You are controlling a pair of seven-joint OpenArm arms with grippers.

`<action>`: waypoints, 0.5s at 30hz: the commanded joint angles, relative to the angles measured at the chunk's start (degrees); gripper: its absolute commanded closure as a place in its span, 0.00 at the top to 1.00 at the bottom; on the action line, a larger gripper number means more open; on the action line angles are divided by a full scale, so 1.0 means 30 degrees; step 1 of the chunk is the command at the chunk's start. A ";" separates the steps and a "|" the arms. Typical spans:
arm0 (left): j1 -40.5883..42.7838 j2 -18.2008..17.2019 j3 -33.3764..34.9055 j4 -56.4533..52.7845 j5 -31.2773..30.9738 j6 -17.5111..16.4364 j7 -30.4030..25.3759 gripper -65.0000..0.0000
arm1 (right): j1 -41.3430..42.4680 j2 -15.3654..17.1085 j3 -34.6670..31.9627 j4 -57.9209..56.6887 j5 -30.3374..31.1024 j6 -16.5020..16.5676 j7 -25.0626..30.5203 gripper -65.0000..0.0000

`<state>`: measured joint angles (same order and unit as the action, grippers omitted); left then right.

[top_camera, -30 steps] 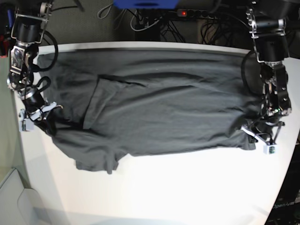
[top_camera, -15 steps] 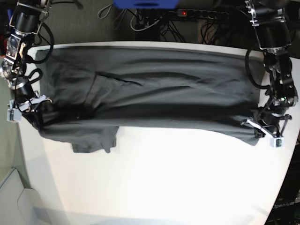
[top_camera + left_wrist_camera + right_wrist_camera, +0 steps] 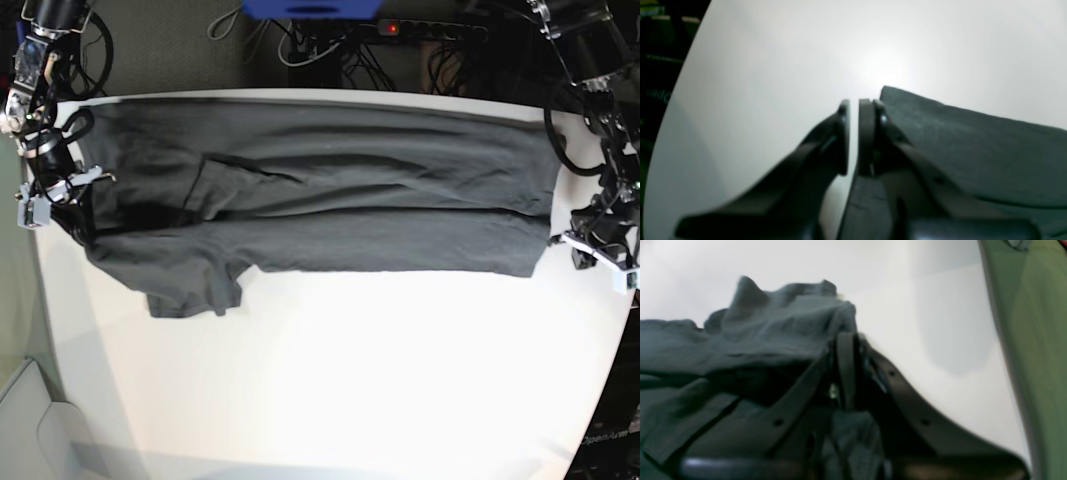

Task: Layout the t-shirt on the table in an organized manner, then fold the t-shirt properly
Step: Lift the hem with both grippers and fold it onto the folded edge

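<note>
Two tools, both closed, only the right one on cloth. Left tool (image 3: 560,242) is empty, just off one end of the dark charcoal-grey, wrinkled short-sleeved cloth t-shirt (image 3: 330,200); in its wrist view the fingers (image 3: 867,133) stand nearly together with shirt fabric (image 3: 973,150) beside and under them. Right tool (image 3: 85,195) grips the opposite end, a bunched fold of shirt (image 3: 773,330) heaped at its fingers (image 3: 845,366). Shirt lies on the far half of the large white smooth worktop (image 3: 350,380), held only by the right tool, long axis running tool to tool across the worktop. One sleeve (image 3: 190,285) hangs toward the near side by the right tool. Black cables (image 3: 320,45) and a power strip (image 3: 430,28) sit beyond the far edge, off the shirt.
</note>
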<state>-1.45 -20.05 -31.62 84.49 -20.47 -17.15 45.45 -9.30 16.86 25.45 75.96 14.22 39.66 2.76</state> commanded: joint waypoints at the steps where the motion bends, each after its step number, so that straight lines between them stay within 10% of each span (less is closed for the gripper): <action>1: -0.0058 -0.0363 -0.0289 0.0218 -0.0313 -0.0248 -0.0425 0.06 | -0.0079 0.0313 0.0117 0.0364 0.0374 0.0114 0.0558 0.00; 15: 0.0587 0.0399 -0.0143 0.0189 -0.0195 -0.0365 -0.0484 0.07 | -0.0666 -0.0097 0.0087 0.0334 0.0286 0.0114 0.0470 0.00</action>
<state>1.10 -17.89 -31.68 84.03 -20.84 -18.24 45.19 -11.68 15.62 25.34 76.09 14.17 39.81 2.61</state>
